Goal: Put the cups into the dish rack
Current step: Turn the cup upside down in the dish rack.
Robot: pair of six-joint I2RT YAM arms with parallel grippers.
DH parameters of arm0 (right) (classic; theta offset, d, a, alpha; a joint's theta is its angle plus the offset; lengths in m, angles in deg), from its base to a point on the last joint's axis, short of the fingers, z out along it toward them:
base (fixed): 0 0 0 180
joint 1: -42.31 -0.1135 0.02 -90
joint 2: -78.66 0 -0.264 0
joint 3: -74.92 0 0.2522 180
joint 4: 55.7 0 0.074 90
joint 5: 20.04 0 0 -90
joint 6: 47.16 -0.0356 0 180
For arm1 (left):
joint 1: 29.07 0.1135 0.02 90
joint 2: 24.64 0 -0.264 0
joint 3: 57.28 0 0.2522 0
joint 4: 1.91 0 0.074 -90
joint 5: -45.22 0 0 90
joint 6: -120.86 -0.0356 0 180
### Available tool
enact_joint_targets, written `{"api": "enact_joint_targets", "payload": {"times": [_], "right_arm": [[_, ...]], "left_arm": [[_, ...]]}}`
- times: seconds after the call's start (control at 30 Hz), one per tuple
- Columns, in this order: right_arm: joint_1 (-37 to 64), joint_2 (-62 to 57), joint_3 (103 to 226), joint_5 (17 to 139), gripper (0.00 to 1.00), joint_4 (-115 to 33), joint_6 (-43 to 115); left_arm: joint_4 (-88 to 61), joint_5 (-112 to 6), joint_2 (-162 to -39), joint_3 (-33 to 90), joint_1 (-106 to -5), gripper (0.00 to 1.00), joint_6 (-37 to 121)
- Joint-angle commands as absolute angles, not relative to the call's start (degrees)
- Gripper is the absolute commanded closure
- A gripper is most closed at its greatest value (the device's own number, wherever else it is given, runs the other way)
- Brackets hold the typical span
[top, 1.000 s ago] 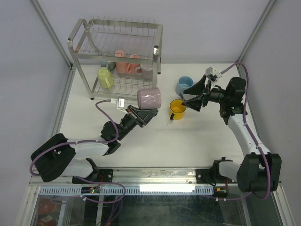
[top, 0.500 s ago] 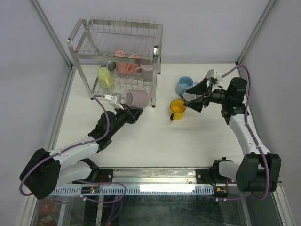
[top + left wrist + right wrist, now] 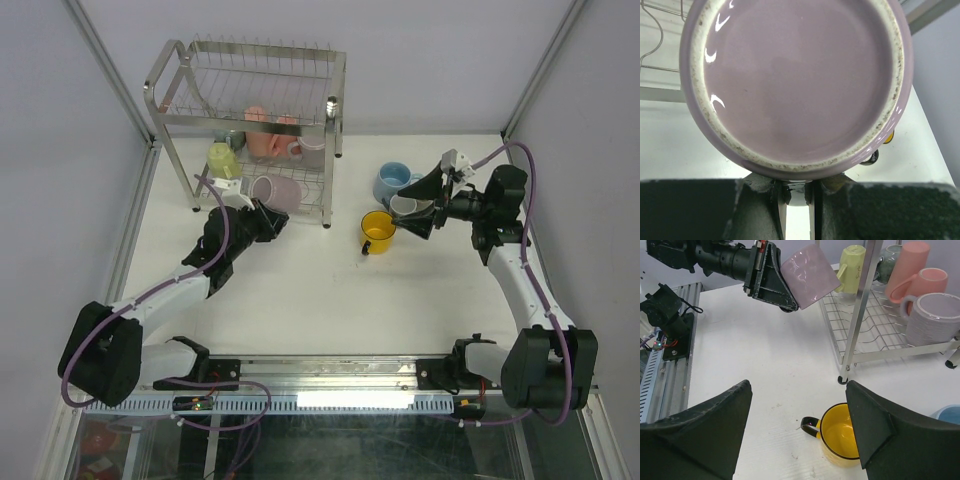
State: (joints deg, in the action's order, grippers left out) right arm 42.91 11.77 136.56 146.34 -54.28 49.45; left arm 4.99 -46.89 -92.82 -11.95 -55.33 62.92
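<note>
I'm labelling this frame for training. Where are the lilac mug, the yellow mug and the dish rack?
lilac mug (image 3: 807,274): right wrist view, on its side wall.
yellow mug (image 3: 379,229): top view, on its inner floor.
dish rack (image 3: 255,85): top view, on its bare upper shelf.

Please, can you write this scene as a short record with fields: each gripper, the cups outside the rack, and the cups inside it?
left gripper: shut on the lilac mug, held tilted next to the dish rack, not set down
right gripper: open, holds nothing
on the table: yellow mug, light blue mug, white mug
in the rack, lower shelf: pale yellow mug, two pink mugs, grey-lilac mug, one more partly hidden
</note>
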Motion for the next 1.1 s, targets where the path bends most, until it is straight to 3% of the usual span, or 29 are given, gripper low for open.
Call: {"api": "enact_joint_targets", "payload": {"times": [0.0,1.07], "right_arm": [[43.6,13.8,136.3,147.3,0.21,-55.3,50.8],[44.6,14.9,136.2,147.9,0.21,-54.8,51.4]], "left_arm": [[8.3,-51.4,-95.2,-5.3,-52.7,1.00,61.7],[3.2,-43.8,-116.9,13.6,-49.0,1.00,61.4]]}}
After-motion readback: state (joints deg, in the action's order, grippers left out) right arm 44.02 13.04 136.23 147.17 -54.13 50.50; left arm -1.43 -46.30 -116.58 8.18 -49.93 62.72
